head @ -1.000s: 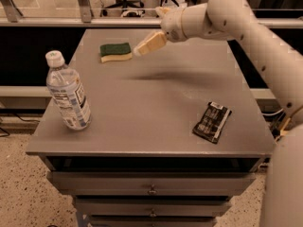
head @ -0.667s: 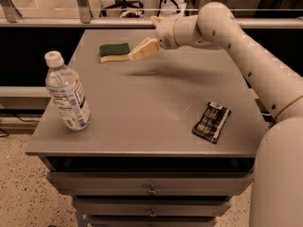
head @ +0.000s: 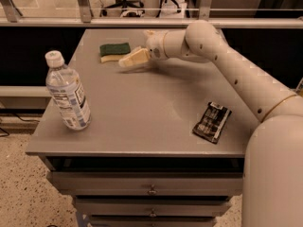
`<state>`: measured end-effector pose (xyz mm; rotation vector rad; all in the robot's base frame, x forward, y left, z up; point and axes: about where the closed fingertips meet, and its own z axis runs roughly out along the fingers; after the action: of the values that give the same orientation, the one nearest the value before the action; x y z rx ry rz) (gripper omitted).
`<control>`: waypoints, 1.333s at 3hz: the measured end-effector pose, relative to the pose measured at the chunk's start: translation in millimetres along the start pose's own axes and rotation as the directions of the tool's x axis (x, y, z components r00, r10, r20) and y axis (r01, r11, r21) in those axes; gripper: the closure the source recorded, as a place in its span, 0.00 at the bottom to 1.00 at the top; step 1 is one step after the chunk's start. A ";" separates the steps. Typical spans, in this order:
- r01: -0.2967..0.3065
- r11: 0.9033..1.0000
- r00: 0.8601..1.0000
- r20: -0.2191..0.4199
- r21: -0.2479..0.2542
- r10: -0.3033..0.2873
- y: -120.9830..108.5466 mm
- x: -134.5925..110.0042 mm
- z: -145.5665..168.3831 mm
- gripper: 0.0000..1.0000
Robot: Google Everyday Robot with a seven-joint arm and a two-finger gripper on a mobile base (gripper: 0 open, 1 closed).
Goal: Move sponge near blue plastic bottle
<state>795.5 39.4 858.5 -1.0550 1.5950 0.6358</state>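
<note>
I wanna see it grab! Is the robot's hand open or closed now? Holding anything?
Gripper: open, holding nothing; it is beside the sponge, over the far side of the table.

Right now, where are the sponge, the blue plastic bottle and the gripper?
sponge (head: 114,49): camera view, on its green top.
blue plastic bottle (head: 70,98): camera view, on its label.
gripper (head: 125,61): camera view, at its tip, beside the sponge.
</note>
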 end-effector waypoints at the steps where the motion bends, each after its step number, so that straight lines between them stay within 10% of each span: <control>1: -0.039 0.999 0.999 0.006 -0.001 0.039 1.1 6.0 13.7 0.00; 2: -0.050 0.999 0.999 0.017 -0.008 0.050 1.2 6.2 25.5 0.00; 4: -0.050 0.999 0.999 0.016 -0.017 0.050 5.3 6.3 30.3 0.41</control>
<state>805.1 65.1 843.1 -1.0226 1.6087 0.6911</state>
